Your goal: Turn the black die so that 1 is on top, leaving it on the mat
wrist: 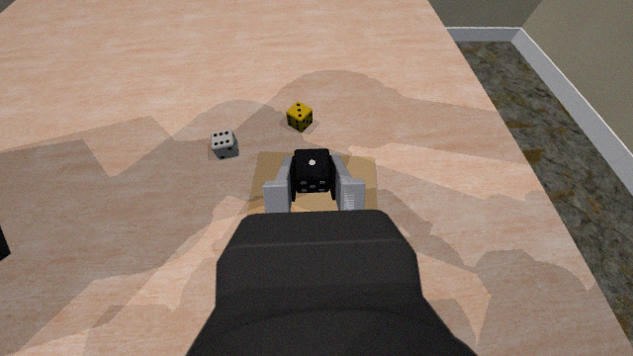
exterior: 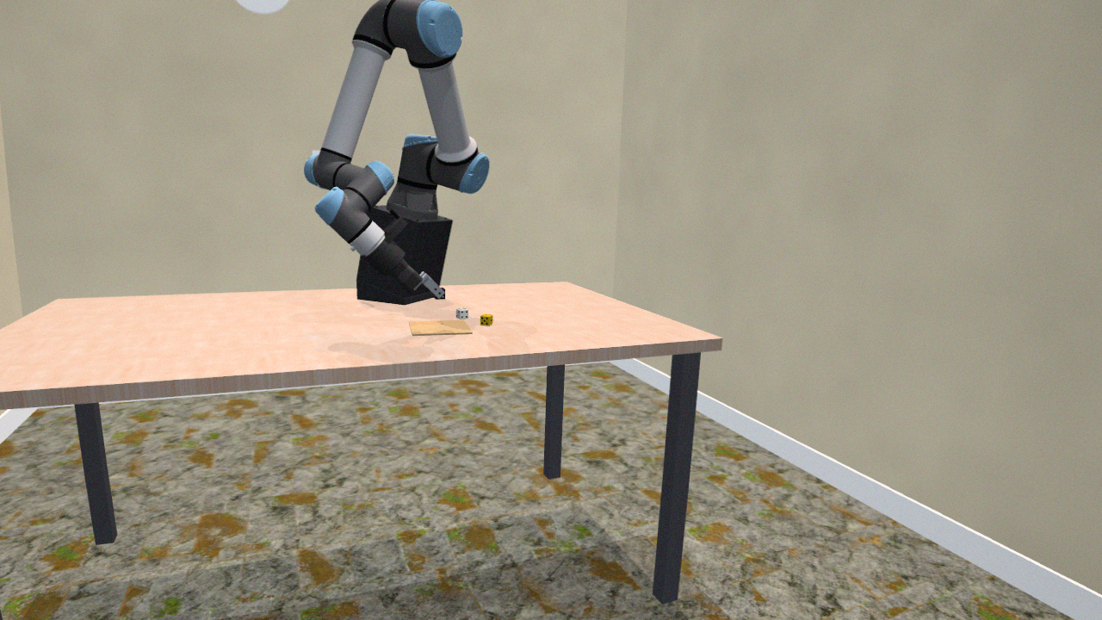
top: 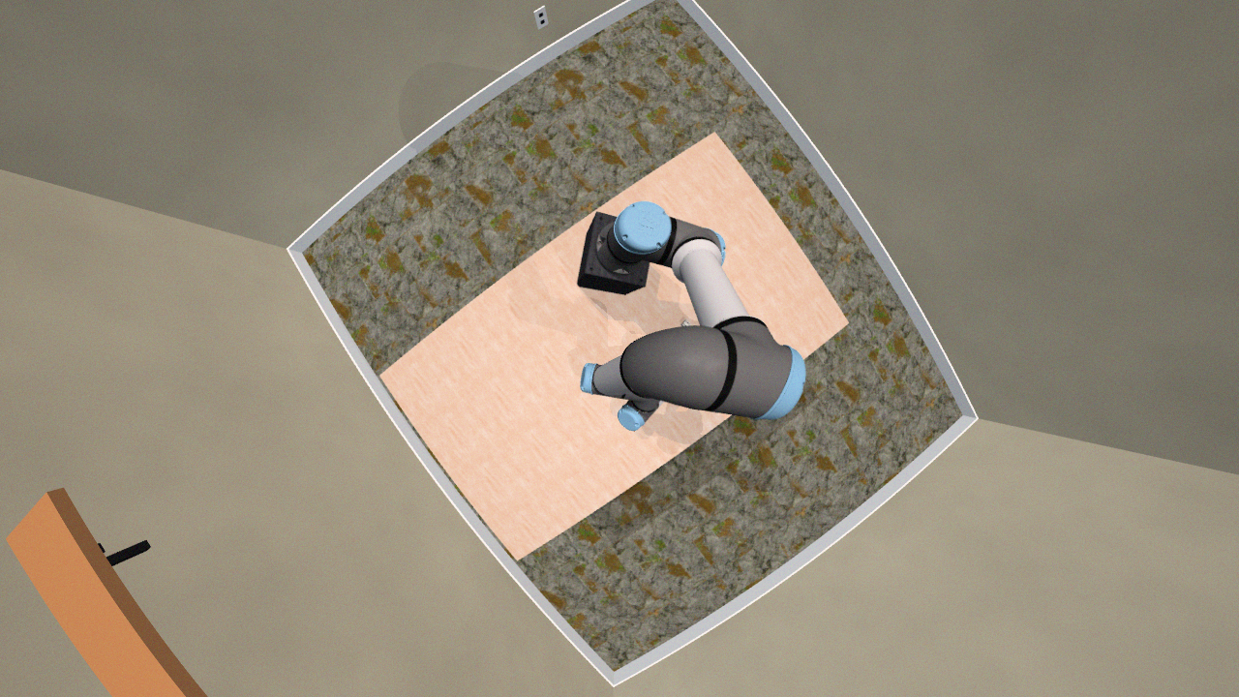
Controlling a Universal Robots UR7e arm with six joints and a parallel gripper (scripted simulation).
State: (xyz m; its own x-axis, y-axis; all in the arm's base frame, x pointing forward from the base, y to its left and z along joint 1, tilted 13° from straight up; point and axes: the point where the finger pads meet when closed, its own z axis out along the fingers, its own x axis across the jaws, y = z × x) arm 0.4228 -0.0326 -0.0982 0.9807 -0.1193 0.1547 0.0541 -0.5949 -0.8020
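- Gripping the black die (wrist: 311, 170), the fingers are clamping it on two opposite sides, its one-pip face tilting up and away from the wrist.
- Hanging in the air over the tan mat (wrist: 363, 170), the die is sitting above the mat's far part; the coming lowering is depending on that alignment.
- Counting: three dice are showing, black, white (wrist: 224, 143) and yellow (wrist: 299, 117), plus one mat, on the table (wrist: 148, 59).
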